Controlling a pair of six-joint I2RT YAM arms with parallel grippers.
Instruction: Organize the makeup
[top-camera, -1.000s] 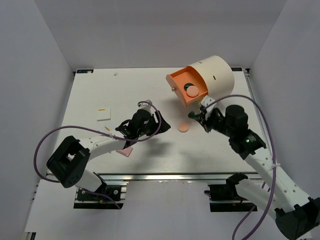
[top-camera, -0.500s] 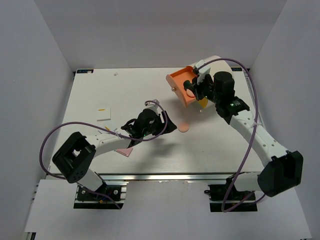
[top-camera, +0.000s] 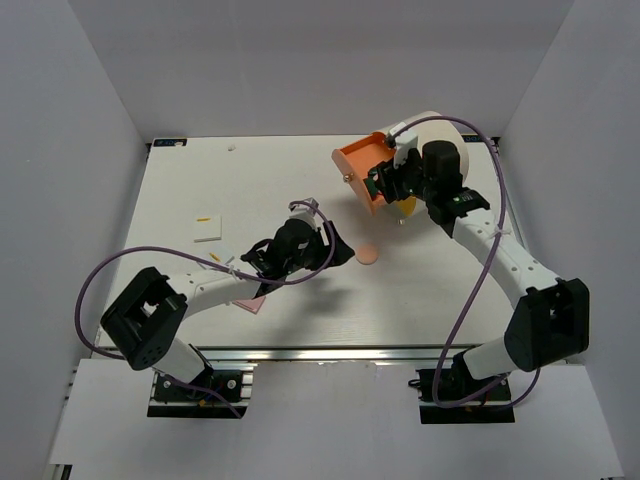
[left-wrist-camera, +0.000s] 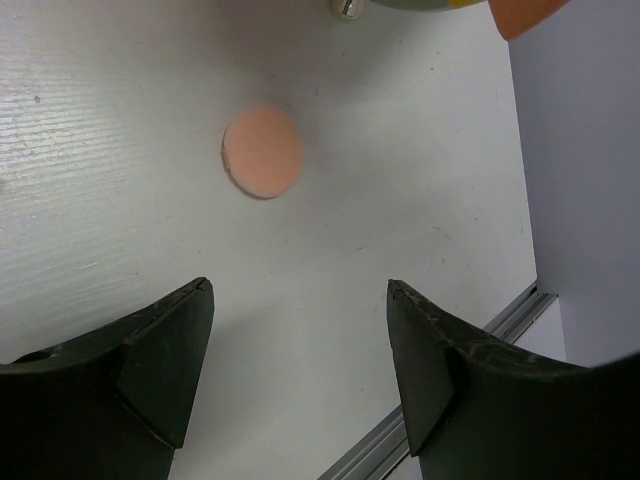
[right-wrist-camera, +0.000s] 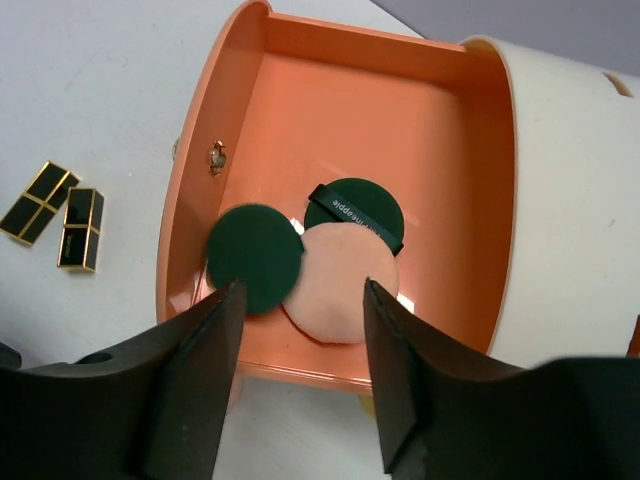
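Swung across the desk (top-camera: 250, 190), the right gripper (right-wrist-camera: 303, 290) hangs, fingers apart, over the orange drawer (right-wrist-camera: 330, 60) at 1 o'clock, a dark green disc (right-wrist-camera: 255, 258) inside; the left gripper (left-wrist-camera: 298, 290), fingers apart, closes on the loose peach disc (left-wrist-camera: 262, 152), still to stow, at the drawer's 6 o'clock.

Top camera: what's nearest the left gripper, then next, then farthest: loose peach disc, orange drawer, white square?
1. peach disc, on the table just right of the left gripper.
2. orange drawer, farther back right.
3. white square, far left.
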